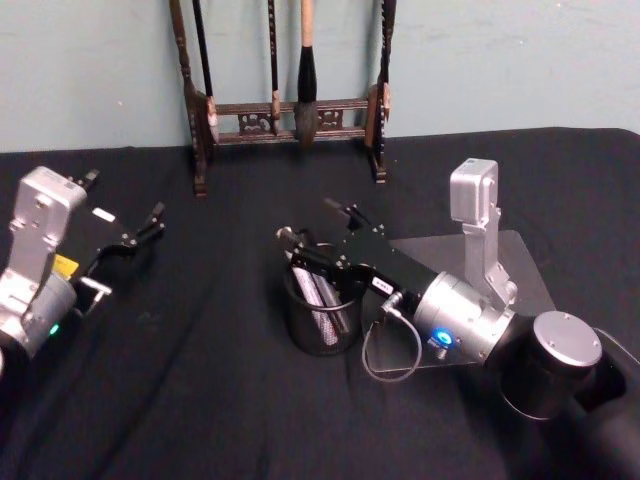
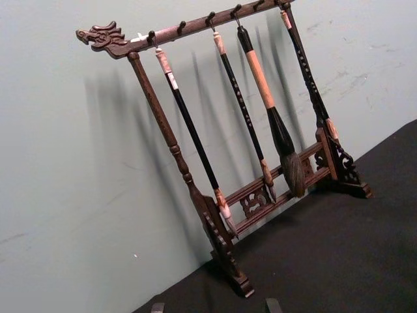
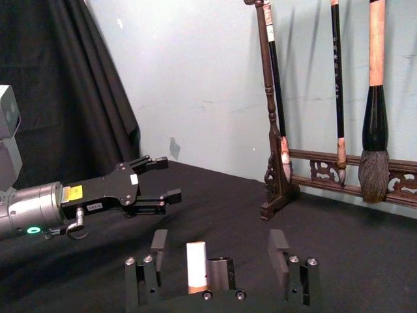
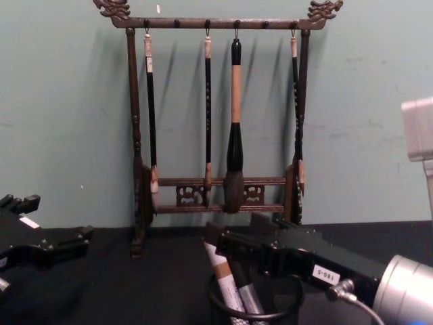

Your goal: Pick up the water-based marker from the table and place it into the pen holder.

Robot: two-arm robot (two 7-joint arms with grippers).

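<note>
The water-based marker (image 4: 222, 279) already stood inside the pen holder (image 1: 322, 322), the right gripper (image 1: 318, 236) above it with fingers spread and empty, so only withdrawal seemed left; the left gripper (image 1: 140, 232) idled, open.

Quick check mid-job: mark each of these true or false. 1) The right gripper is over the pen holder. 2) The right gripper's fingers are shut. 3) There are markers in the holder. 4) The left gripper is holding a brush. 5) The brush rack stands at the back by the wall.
1) True: the right gripper is above the pen holder.
2) False: the fingers stand apart, with a marker end between them, untouched.
3) True: markers lean inside it.
4) False: the left gripper is open and holds nothing, off to the left.
5) True: the brush rack stands by the wall.
</note>
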